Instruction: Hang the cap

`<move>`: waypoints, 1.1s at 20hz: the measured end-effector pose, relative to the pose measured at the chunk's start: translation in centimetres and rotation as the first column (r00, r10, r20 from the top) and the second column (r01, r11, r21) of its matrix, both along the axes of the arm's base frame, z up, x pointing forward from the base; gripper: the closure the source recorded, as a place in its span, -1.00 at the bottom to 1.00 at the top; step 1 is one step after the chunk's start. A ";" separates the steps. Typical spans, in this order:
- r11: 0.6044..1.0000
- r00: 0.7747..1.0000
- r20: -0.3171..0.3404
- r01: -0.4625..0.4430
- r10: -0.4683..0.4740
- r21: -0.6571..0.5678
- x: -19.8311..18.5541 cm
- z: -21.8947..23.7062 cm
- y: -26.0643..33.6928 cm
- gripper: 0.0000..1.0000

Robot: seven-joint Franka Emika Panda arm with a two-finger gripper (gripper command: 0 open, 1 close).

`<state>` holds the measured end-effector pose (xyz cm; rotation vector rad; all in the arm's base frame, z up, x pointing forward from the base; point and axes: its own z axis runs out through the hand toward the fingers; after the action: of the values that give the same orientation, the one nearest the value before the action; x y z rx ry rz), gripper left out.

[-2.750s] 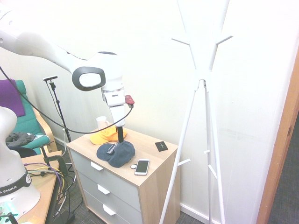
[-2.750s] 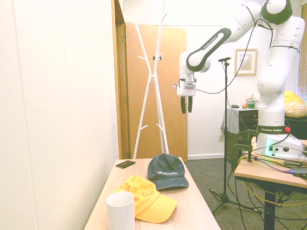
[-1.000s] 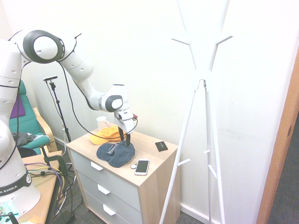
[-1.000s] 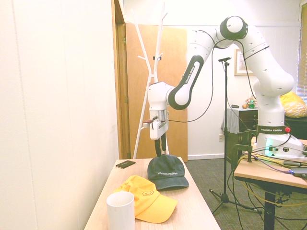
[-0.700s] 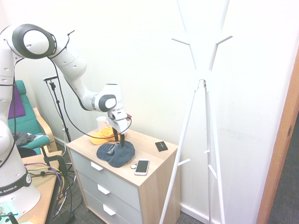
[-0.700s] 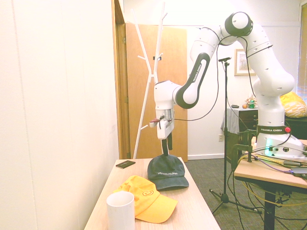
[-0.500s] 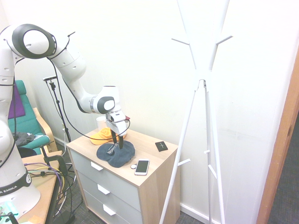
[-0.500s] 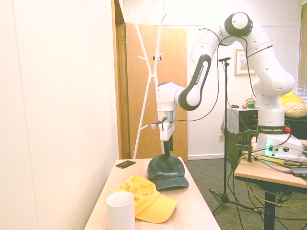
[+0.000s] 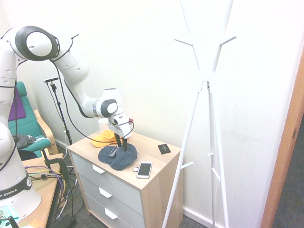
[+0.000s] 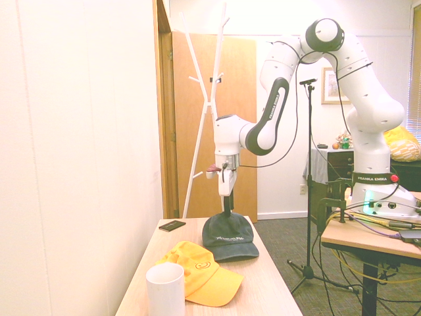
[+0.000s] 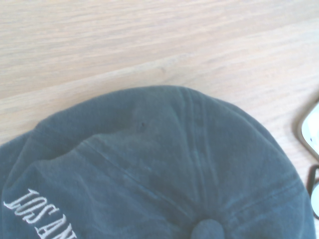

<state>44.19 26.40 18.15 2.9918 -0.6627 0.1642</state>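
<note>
Still unhung, the navy cap (image 9: pixel 118 159) lay on the desk (image 9: pixel 156 182); the pincer (image 9: pixel 122 148) stood parted over its crown, lifting and hanging left to do.

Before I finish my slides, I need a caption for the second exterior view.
Claw at the navy cap, coat rack behind.

First exterior view: looking down at a slant from above the drawer fronts of the dresser (image 9: pixel 156 183), facing the wall, taking in the coat rack (image 9: pixel 216 118). Second exterior view: looking lengthwise over the dresser top from the mug (image 10: pixel 166 289) end, mug close by, facing the door. Both sharing dresser top, rack, arm. Wrist view: peering down, very near, at the navy cap (image 11: pixel 164 159).
</note>
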 end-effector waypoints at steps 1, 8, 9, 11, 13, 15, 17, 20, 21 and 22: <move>1.000 1.000 0.002 -0.002 0.002 0.000 0.1 -0.1 0.0 1.00; 0.999 0.999 0.014 -0.042 0.042 -0.017 0.1 -0.8 0.4 1.00; 0.999 0.999 0.014 -0.045 0.045 -0.018 0.1 -0.9 0.5 1.00; 0.999 0.999 0.015 -0.049 0.049 -0.021 0.1 -1.0 0.6 1.00; 0.998 0.999 0.017 -0.051 0.052 -0.024 0.1 -1.0 0.7 1.00; 0.998 0.998 0.018 -0.052 0.052 -0.025 0.1 -1.0 0.7 1.00; 0.998 0.998 0.021 -0.050 0.051 -0.026 0.2 -0.9 0.7 1.00; 0.998 0.998 0.029 -0.057 0.058 -0.031 0.3 -0.5 0.9 1.00; 0.997 0.997 0.034 -0.064 0.065 -0.040 0.3 0.1 1.0 1.00; 0.996 0.996 0.043 -0.072 0.074 -0.053 0.3 1.0 1.2 1.00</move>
<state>44.47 27.55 19.15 2.9722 -0.5447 0.2503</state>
